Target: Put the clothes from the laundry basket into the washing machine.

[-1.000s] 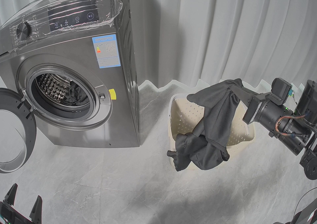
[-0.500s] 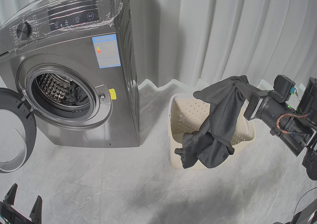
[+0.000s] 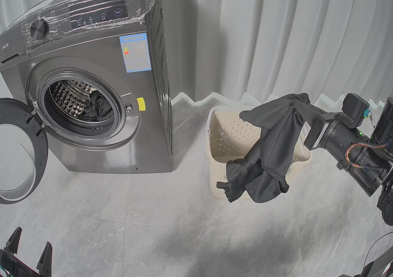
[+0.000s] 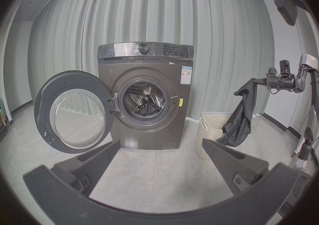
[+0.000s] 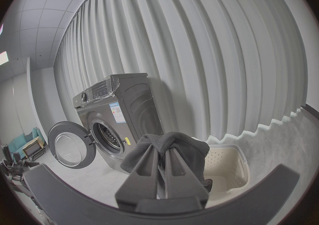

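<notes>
Dark garment point(image 3: 273, 143) in right jaws drifted right over basket point(image 3: 229, 134).

My matt black right fingers point(image 5: 146, 172) pinch a matt dark cloth garment point(image 3: 274, 147). Upper left, the washing machine point(image 3: 102, 98) is satin grey metal, with crinkly clear film point(image 3: 106, 8) on top. The laundry basket point(image 3: 221, 139) is matt cream plastic, and the floor point(image 3: 163, 216) is glossy.

The washing machine point(image 3: 151, 126) is dark metallic grey, with a blue-and-white label point(image 3: 135, 52) and a little yellow sticker point(image 3: 141, 104) on its front. The basket point(image 3: 229, 134) beside it is cream with a star-hole pattern, the garment point(image 3: 274, 143) is charcoal, the curtain point(image 3: 266, 24) behind is plain white, and the floor point(image 3: 143, 216) is pale grey marble veining.
</notes>
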Controlling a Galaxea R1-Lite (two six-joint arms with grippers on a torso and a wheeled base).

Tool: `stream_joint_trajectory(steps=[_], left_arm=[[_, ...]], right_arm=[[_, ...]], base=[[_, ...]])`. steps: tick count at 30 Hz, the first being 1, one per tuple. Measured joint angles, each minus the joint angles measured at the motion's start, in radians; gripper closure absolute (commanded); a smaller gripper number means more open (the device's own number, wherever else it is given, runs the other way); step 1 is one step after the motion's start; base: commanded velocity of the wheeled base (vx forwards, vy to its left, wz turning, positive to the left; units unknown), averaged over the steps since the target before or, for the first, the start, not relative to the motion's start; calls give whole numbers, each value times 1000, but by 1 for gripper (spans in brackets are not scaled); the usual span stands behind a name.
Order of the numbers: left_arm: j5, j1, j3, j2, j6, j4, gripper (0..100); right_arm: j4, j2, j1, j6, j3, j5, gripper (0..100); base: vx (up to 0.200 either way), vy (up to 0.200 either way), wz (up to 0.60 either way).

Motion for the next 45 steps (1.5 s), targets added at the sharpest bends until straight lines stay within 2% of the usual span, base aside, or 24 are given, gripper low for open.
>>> stream_joint_trajectory(steps=[40,45], left_arm=[[0,0,0,0,-3,0,0],[0,-1,0,0,-3,0,0]], right_arm=[[-26,4,69,5,9,14,100],[-64,4,87,5,13,24,100]], base=[[0,200,0],[0,0,0]])
